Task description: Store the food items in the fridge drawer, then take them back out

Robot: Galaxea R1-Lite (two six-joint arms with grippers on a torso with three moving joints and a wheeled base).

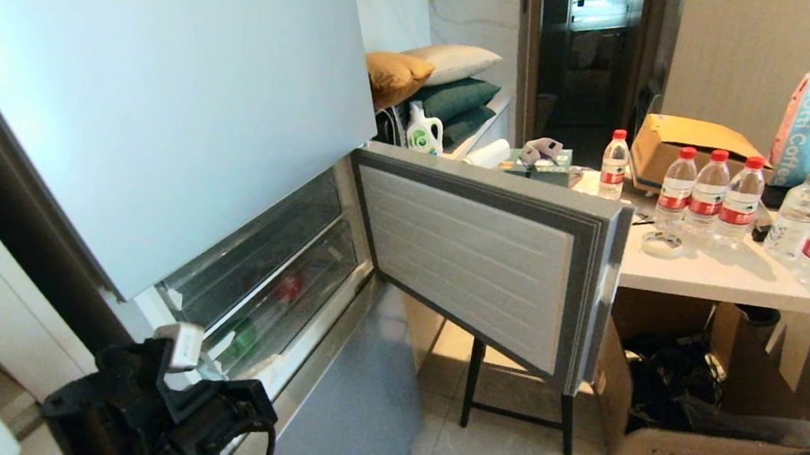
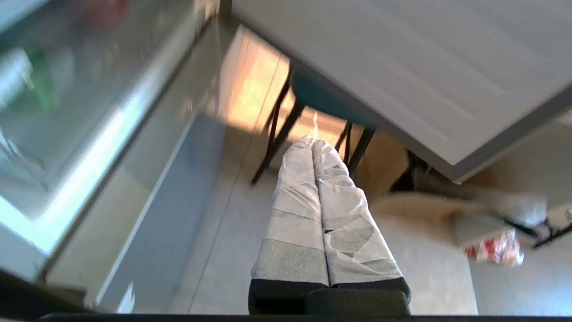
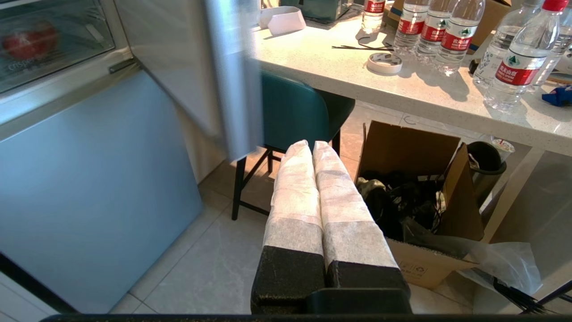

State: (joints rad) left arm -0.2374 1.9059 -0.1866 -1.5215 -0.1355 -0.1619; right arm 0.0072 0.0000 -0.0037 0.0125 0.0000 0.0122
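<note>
Fridge door [image 1: 479, 265] swung open — stool [image 3: 290, 112] behind, bottles [image 1: 709, 190] on counter [image 1: 727, 273].

Home kitchen: fridge [image 1: 169, 133], counter [image 1: 727, 273].

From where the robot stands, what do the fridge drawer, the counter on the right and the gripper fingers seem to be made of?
Fridge drawer: clear, glossy plastic, probably; red and green shapes show through its front.
Counter: pale speckled stone or a stone-look composite, smooth with a soft shine; which one cannot be told.
Fingers of the right gripper: black bodies wrapped in white, creased, matte tape or cloth.
</note>
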